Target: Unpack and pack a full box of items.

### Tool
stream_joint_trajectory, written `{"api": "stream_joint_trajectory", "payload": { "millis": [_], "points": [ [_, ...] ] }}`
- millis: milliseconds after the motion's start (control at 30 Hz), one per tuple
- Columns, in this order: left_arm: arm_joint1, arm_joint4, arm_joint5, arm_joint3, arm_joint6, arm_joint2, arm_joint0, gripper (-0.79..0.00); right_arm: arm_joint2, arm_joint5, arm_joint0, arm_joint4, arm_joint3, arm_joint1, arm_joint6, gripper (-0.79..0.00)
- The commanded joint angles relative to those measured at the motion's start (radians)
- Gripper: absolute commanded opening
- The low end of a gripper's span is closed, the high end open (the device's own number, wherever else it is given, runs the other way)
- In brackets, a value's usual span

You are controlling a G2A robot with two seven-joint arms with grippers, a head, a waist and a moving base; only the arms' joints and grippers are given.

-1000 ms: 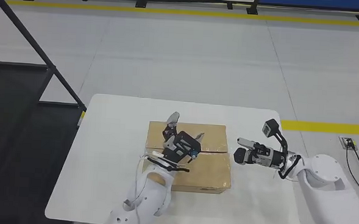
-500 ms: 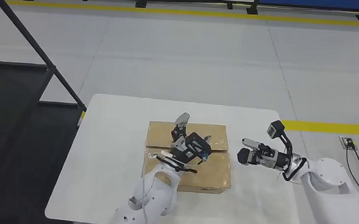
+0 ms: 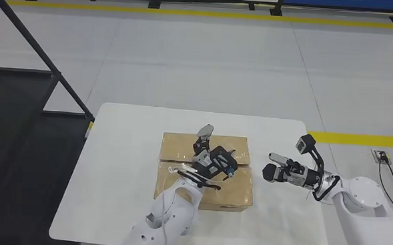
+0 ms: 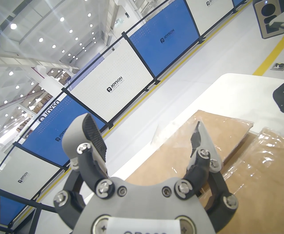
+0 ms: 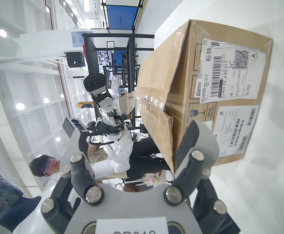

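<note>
A taped brown cardboard box (image 3: 203, 183) sits in the middle of the white table (image 3: 127, 179), flaps closed, with shipping labels on one end (image 5: 224, 73). My left gripper (image 3: 219, 144) hovers open over the box top near the centre seam, and nothing is between its fingers (image 4: 94, 135). Clear tape covers the flap (image 4: 224, 133) below it, and a loose bit of tape (image 4: 158, 133) sticks up at the far edge. My right gripper (image 3: 270, 165) is open and empty, level with the box's labelled end and a little apart from it (image 5: 135, 133).
Bare table surrounds the box on all sides, with the widest stretch on its left. A black frame stands on the floor beyond the table's left edge (image 3: 51, 81).
The left gripper has slid to the right across the box top. The right gripper has drawn back slightly to the right, away from the box end.
</note>
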Motion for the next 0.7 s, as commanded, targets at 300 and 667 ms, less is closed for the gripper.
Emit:
{"api": "stream_joint_trajectory", "payload": {
  "millis": [300, 667],
  "points": [
    [-0.017, 0.011, -0.013, 0.029, -0.008, 0.016, -0.023, 0.000, 0.007, -0.009, -0.012, 0.009, 0.000, 0.005, -0.002, 0.000],
    [-0.042, 0.011, -0.001, 0.084, -0.017, 0.048, -0.061, 0.000, 0.038, -0.023, -0.046, 0.028, -0.008, 0.014, -0.011, 0.000]
  ]
}}
